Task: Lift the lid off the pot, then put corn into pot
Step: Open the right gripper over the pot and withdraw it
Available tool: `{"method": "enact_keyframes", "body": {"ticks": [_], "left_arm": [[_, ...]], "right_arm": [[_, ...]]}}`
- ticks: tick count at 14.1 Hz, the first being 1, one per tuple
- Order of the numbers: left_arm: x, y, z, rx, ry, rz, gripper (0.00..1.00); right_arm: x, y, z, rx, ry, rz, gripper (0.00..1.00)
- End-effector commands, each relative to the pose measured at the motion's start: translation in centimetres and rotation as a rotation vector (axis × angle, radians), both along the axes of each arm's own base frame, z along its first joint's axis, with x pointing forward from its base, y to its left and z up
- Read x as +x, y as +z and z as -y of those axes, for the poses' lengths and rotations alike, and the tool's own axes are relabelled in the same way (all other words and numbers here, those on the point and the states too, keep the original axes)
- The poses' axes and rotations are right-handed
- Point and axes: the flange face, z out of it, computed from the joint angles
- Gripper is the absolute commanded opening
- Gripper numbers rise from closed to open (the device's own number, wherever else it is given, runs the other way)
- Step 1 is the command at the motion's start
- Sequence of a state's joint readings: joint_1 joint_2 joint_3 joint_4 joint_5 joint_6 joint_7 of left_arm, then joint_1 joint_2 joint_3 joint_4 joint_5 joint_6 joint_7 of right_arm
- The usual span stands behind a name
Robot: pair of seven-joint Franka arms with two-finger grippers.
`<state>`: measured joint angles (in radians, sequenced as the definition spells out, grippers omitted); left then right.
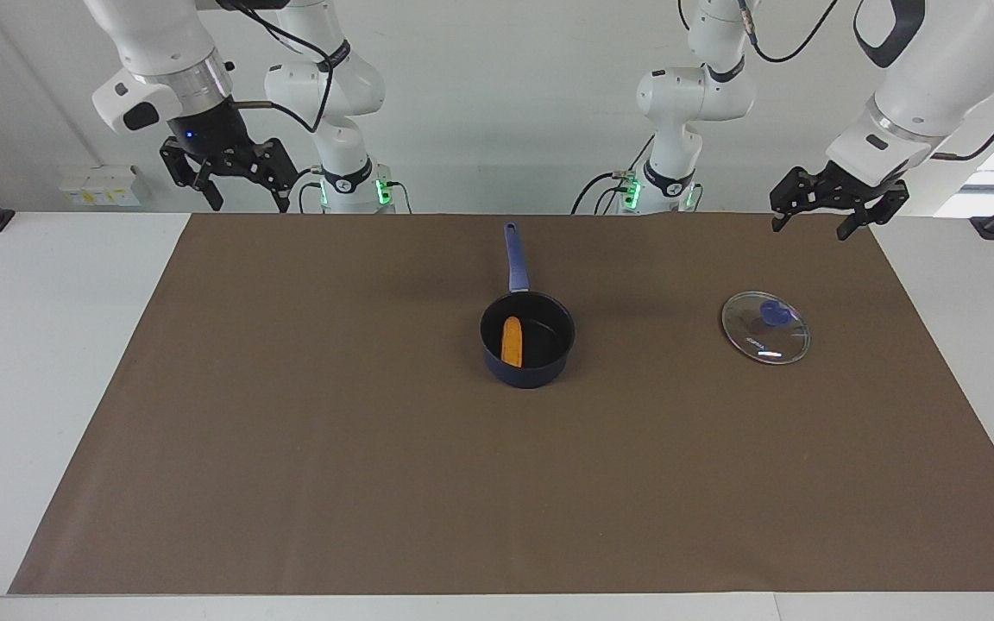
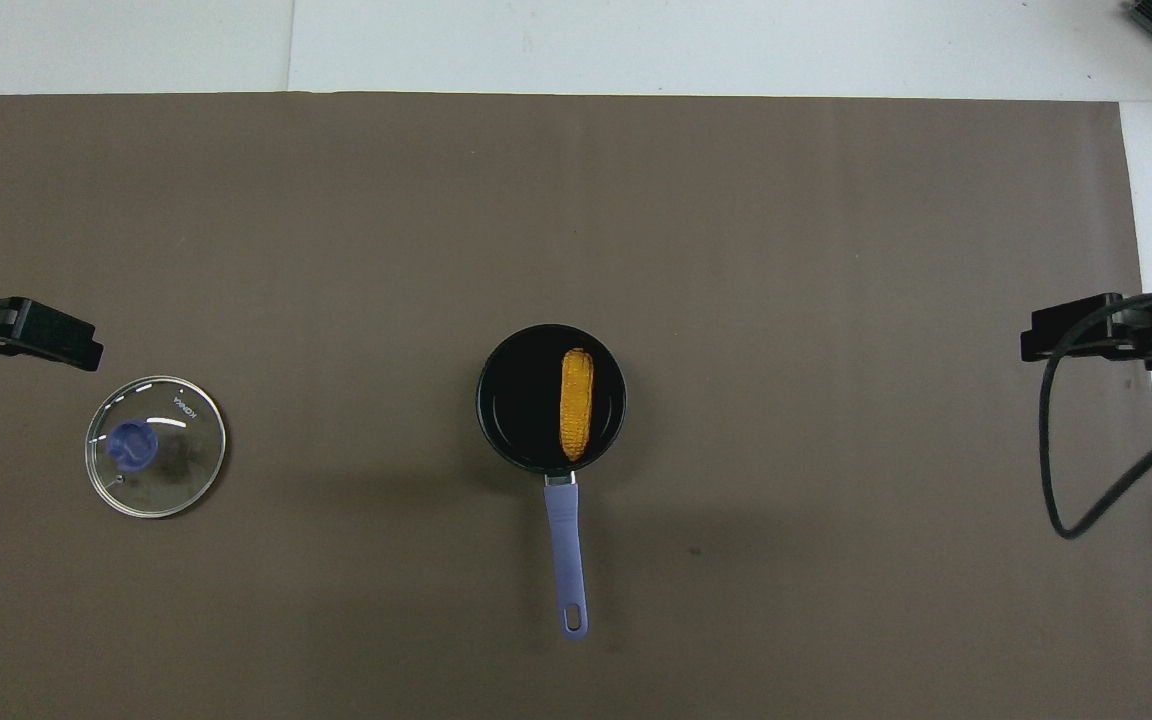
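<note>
One corn lying inside pot, mid worktop, handle toward the robots' edge. Lid flat on the mat toward the left arm's end, well apart from pot. Left pincer spread, empty, up over the middle of that end. Right pincer spread, empty, up over the middle of the right arm's end.

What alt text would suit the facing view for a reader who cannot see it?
A corn cob lies inside a blue pot mid-table; its glass lid rests on the brown mat. Both grippers, left and right, hang open, raised.
</note>
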<state>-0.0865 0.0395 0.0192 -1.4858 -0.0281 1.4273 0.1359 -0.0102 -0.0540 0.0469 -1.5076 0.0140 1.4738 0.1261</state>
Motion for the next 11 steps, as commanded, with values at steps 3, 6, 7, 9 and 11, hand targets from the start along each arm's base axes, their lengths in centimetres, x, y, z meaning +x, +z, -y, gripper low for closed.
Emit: {"method": "enact_keyframes", "body": {"ticks": [3,6,7,9,11], "left_arm": [[-0.1,0.5,0.1,0.017,0.0,0.01,1.0],[-0.1,0.4,-0.3,0.009,0.012,0.008,1.0],[-0.1,0.4,-0.1,0.01,0.004,0.008,1.0],[-0.1,0.4,0.1,0.017,-0.002,0.009,1.0],[-0.1,0.4,0.0,0.019,-0.002,0.009,1.0]], "right_arm": [[-1.6,2.7,2.4,-0.031,-0.026,0.039,1.0],[-1.5,1.1,2.1,-0.029,0.007,0.016,1.0],[-1.6,0.8,1.6,-0.029,0.023,0.01,1.0],[-1.7,0.3,1.2,-0.031,0.078,-0.001,1.0],[-1.6,0.0,1.3,-0.029,0.095,-0.007,1.0]]}}
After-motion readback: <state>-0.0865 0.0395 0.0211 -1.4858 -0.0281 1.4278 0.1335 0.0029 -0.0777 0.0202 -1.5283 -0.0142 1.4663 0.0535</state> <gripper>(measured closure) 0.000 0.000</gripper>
